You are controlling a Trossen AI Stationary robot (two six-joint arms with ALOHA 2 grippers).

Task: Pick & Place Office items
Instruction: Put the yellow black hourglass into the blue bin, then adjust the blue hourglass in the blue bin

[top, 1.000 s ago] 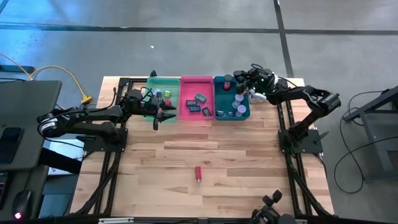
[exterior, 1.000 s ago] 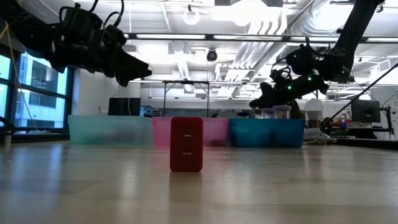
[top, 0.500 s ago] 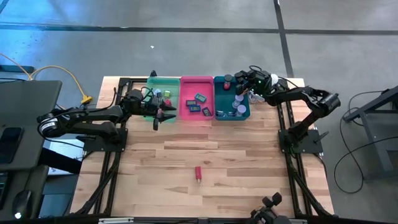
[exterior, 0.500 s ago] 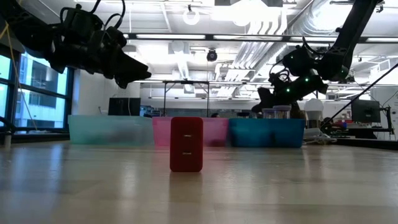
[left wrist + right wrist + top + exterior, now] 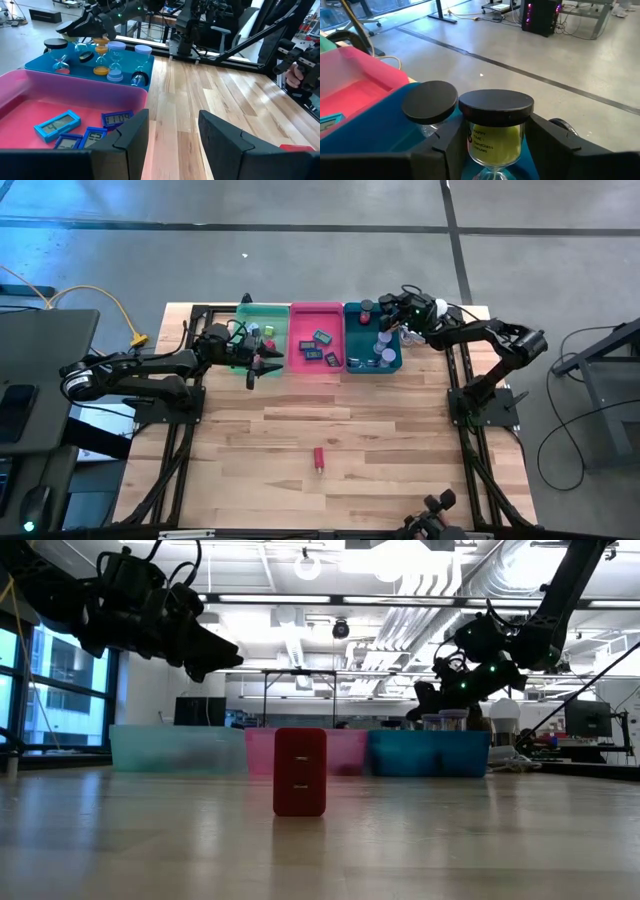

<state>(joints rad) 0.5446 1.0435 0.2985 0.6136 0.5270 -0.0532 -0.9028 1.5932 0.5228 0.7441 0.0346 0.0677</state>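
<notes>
The office items here are a red block [image 5: 318, 458] standing alone on the table's middle near part, blue digital timers [image 5: 56, 124] lying in the pink tray [image 5: 315, 307], and small hourglasses [image 5: 115, 60] standing in the teal tray [image 5: 372, 368]. My right gripper [image 5: 496, 150] reaches over the teal tray's far part, part open around an hourglass [image 5: 496, 127] with a black cap and yellow sand. A second black cap [image 5: 430, 102] stands right beside it. My left gripper [image 5: 173, 135] hangs open and holds nothing, above the near rims of the green tray [image 5: 250, 307] and the pink one. My right gripper has the hourglass between its two fingers, which lie on either side of the glass bulb [image 5: 475, 137] just under the black cap [image 5: 496, 105]. The fingers come nearly level from the table's right. The hourglass stands upright; its lower end lies below the picture's edge.
The three trays stand side by side along the table's far edge, green, pink, teal from left to right. Dark frame rails [image 5: 190, 430] run down both sides of the wooden top. A white ball with cables [image 5: 437, 307] sits on the right arm.
My right gripper has swung about at the wrist over the teal tray. In the low view its tip has dropped slightly. Over the last half second it has kept still.
</notes>
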